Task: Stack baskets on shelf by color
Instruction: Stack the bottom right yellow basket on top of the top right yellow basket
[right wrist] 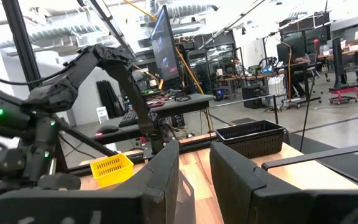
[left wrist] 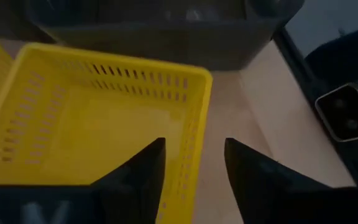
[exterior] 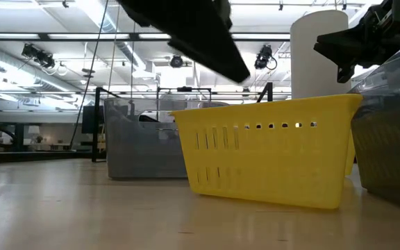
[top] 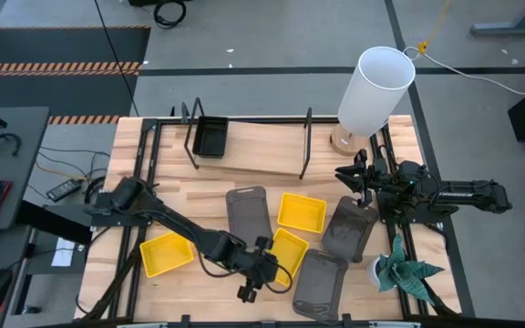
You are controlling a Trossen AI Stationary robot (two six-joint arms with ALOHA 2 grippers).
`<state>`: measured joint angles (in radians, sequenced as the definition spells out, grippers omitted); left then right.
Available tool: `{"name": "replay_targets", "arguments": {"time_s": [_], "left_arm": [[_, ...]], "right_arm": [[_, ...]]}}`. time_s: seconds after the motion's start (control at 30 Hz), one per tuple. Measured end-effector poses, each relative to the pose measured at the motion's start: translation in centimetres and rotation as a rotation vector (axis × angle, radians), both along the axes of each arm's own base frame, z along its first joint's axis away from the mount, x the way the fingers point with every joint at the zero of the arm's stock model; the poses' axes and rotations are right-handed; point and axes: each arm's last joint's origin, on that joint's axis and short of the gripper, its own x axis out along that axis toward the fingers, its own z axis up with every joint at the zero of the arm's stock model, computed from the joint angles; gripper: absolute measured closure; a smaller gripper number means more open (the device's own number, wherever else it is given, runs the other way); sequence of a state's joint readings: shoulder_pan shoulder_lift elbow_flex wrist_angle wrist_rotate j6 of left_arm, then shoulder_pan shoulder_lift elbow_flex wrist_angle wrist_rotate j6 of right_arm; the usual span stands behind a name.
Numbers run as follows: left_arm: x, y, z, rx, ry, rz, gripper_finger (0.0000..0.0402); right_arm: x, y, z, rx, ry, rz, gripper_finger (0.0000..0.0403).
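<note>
My left gripper (left wrist: 194, 163), jaws parted and empty, straddles the slotted wall of the thin yellow plastic basket (top: 287, 253) beside the dark grey basket (top: 320, 281); I judge it light and flexible, best pinched at its rim.

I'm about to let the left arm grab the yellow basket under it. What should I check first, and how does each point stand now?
1. Left gripper open: ok.
2. Fingers straddle the yellow basket wall: ok, one inside, one outside.
3. Gripper low enough to grip: cannot tell.
4. Right gripper clear of it: ok, near the lamp.
5. Shelf has room: ok, only one black basket on it.
</note>
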<state>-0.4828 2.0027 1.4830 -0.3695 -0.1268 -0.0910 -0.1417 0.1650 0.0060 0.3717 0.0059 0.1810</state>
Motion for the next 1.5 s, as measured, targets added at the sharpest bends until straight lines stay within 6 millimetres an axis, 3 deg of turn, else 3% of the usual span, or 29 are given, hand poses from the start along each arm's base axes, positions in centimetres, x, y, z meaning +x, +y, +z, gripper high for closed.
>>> {"name": "replay_targets", "arguments": {"time_s": [0.17, 0.33, 0.47, 0.63, 0.7, 1.03, 1.27, 1.5], "left_arm": [[0.7, -0.4, -1.4, 0.028, 0.039, -0.007, 0.0193], [0.6, -0.3, -3.4, 0.071, 0.122, -0.008, 0.0206], [0.4, -0.4, -3.9, 0.085, 0.155, -0.008, 0.0254], [0.1, -0.4, -3.7, 0.083, 0.188, -0.023, 0.0358], [0.1, -0.5, -2.8, 0.094, 0.217, -0.031, 0.0388], [0.6, -1.0, 4.8, 0.118, 0.253, -0.060, 0.0396], [2.1, 2.2, 7.9, 0.165, 0.211, 0.002, 0.0396], [3.4, 7.2, 7.8, 0.290, 0.253, -0.229, 0.0396]], "right_arm": [[0.0, 0.0, 0.0, 0.000, 0.000, 0.000, 0.0306], [0.0, 0.0, 0.0, 0.000, 0.000, 0.000, 0.0306], [0.0, 0.0, 0.0, 0.000, -0.001, 0.000, 0.0306], [0.0, 0.0, 0.0, 0.000, 0.000, 0.000, 0.0306], [0.0, 0.0, 0.0, 0.000, 0.000, 0.000, 0.0306], [0.0, 0.0, 0.0, 0.000, 0.000, 0.000, 0.0306], [0.0, 0.0, 0.0, 0.000, 0.000, 0.000, 0.0306], [0.0, 0.0, 0.0, 0.000, 0.000, 0.000, 0.0306]]}}
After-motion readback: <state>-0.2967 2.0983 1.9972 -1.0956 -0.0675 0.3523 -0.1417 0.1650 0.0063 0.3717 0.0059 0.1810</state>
